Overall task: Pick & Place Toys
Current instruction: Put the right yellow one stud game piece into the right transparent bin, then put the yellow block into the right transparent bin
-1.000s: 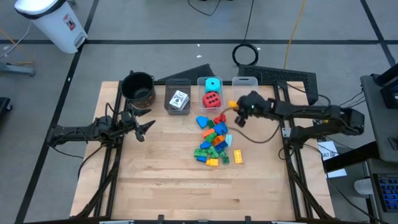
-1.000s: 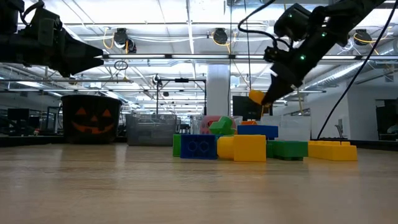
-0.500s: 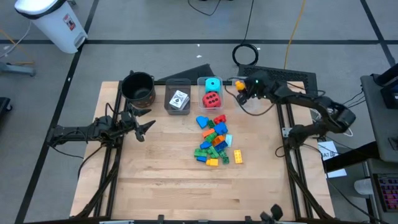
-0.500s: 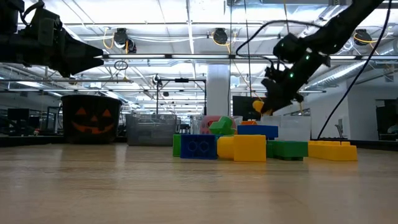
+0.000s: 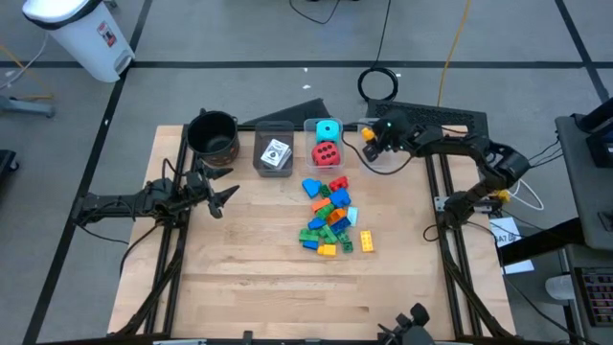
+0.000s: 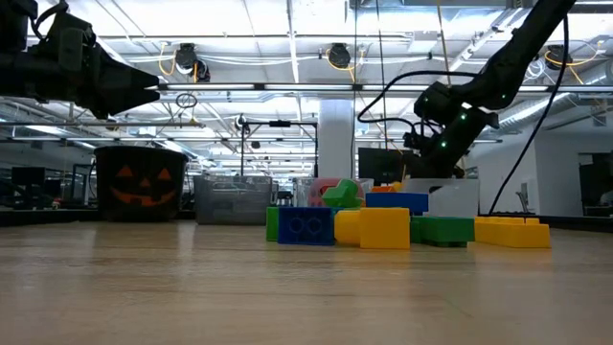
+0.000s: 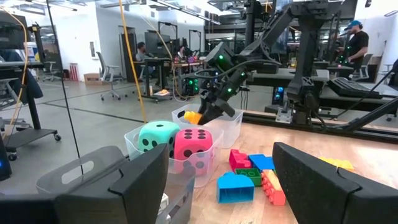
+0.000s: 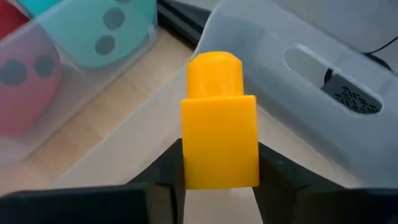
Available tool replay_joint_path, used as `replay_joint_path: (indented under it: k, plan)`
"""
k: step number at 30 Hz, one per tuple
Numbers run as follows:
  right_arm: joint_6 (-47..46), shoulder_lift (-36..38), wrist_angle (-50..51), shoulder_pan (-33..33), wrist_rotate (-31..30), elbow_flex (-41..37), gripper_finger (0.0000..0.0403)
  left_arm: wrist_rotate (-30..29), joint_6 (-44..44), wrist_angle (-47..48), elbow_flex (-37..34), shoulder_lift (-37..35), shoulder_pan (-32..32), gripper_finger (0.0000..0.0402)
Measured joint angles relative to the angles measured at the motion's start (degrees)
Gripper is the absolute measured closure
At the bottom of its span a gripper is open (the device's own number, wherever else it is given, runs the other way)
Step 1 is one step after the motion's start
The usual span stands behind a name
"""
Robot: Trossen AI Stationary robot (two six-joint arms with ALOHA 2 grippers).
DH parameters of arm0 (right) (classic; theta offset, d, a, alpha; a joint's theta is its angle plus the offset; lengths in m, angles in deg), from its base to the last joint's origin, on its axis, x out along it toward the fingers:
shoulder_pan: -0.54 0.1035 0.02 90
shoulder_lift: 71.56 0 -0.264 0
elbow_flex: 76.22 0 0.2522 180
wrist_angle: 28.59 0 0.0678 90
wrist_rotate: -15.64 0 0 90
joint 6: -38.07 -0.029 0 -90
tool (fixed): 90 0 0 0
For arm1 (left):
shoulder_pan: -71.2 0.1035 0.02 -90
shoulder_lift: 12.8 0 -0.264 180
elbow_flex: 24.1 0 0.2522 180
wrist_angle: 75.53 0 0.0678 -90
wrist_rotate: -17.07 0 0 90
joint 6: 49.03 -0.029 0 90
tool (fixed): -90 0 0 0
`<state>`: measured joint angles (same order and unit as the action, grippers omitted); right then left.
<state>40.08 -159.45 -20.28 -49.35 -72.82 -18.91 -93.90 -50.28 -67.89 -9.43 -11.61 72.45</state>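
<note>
The right claw [image 5: 372, 142] clenches an orange-yellow brick [image 8: 219, 121] just above the clear bin [image 5: 381, 146] at the table's [image 5: 249, 268] far edge. Beside that bin, another holds the red dotted cube [image 5: 327, 153] and cyan dotted cube [image 5: 328, 130]; the brick pile [image 5: 329, 216] lies nearer. The left claw [image 5: 222, 195], released, waits below the black pot [image 5: 213, 135].

Three clear plastic bins [image 5: 275, 133] are sitting in a row, two dotted cubes — cyan [image 5: 328, 129] and red [image 5: 326, 152] — sharing one, beside one black round pot [image 5: 212, 135].
</note>
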Motion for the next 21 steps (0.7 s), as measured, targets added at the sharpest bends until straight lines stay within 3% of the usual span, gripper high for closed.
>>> replay_joint_path:
  k: [7,13,17,21]
  plan:
    - [-0.29,1.24,-0.75,0.07,0.04,-0.02,0.0219,0.0,0.0,0.02,0.0,-0.02,-0.01,0.011]
    - [-0.78,10.3,2.75,2.55,0.0,-0.02,0.0169,0.0,0.0,0.02,0.0,-0.01,0.0,0.011]
    - [-2.79,20.37,11.46,9.44,0.07,-0.02,0.0157,0.0,0.0,0.02,0.0,0.0,0.0,0.011]
    - [-7.18,28.88,20.42,22.44,-1.59,-0.02,0.0162,0.0,0.0,0.02,0.0,-0.01,-0.01,0.011]
